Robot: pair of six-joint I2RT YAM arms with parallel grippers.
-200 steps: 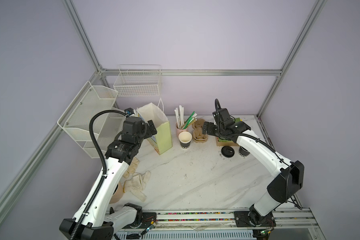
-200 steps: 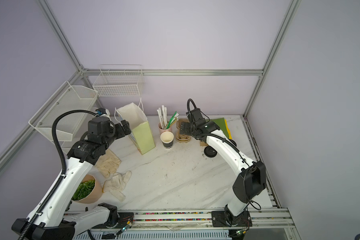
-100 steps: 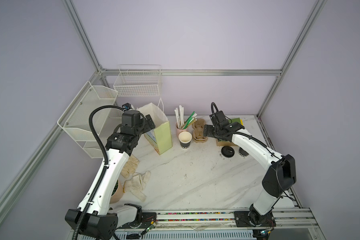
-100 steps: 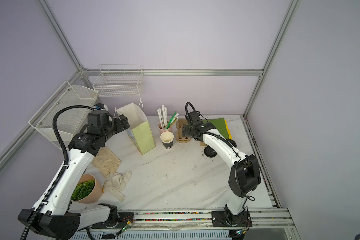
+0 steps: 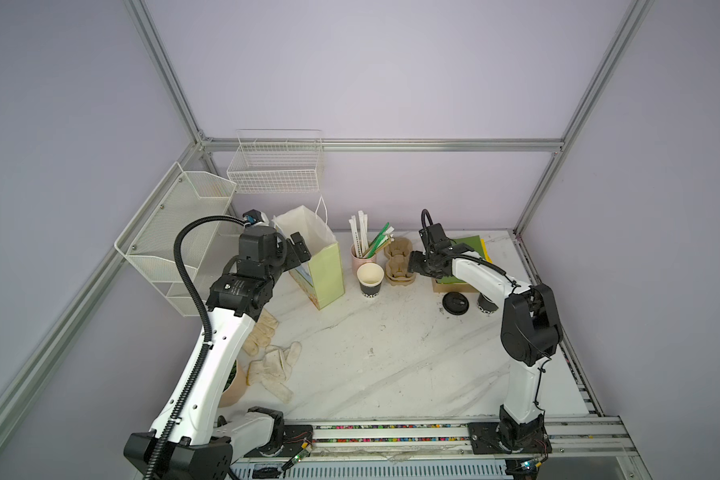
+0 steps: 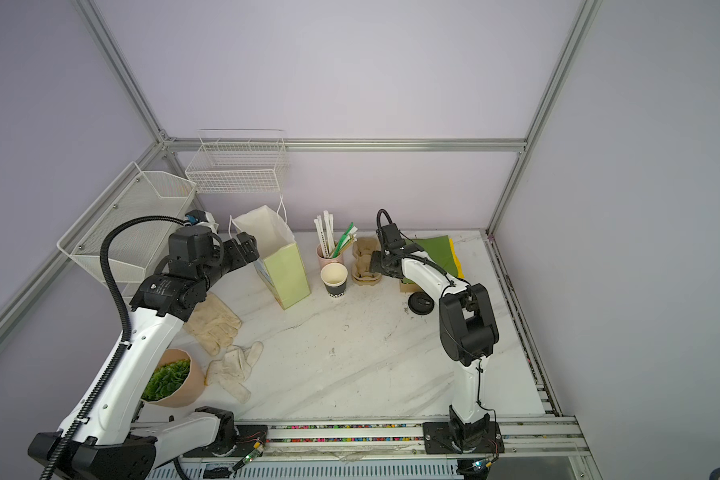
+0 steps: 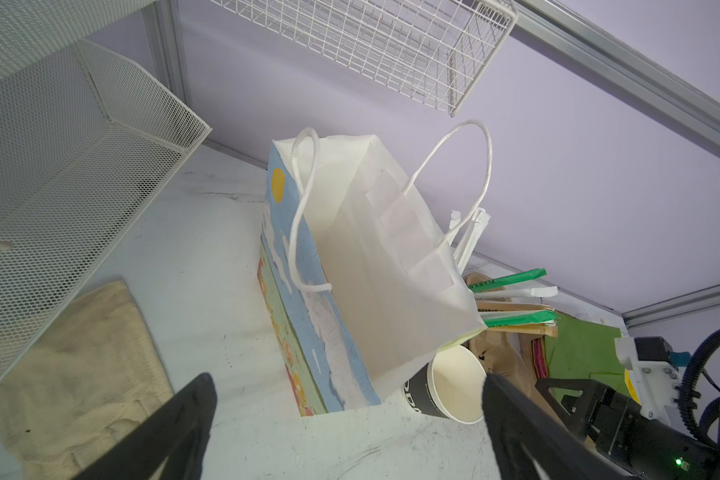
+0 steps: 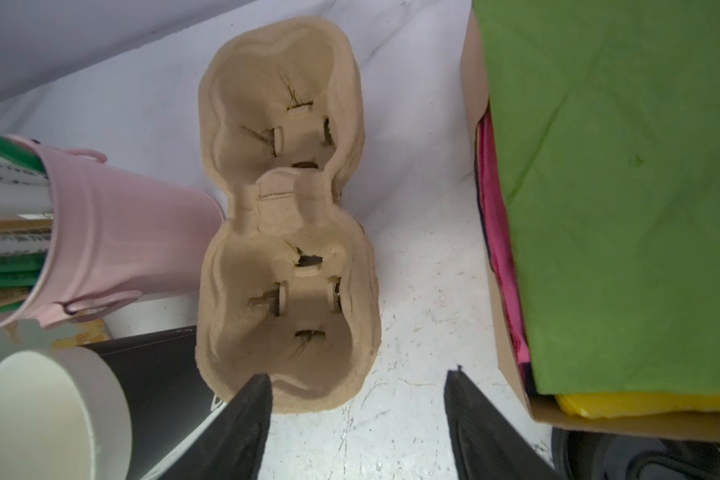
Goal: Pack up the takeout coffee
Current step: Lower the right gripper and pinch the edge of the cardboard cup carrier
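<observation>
Left arm: elbow bent, wrist held high beside the open paper bag [image 5: 325, 274]. Left gripper [image 7: 346, 388] has its jaws wide apart and touches nothing.

Right arm: stretched low toward the back. Right gripper [image 8: 358, 374] has its jaws apart, one finger at the near rim of the pulp cup carrier [image 8: 283, 208], not clamped.

Takeout coffee cup [image 5: 485, 306]: half hidden behind the right forearm, beside a loose black lid [image 5: 455, 302].

Surface: white marble tabletop [image 5: 371, 365], lilac walls. Open room lies mid-table and toward the front.
</observation>
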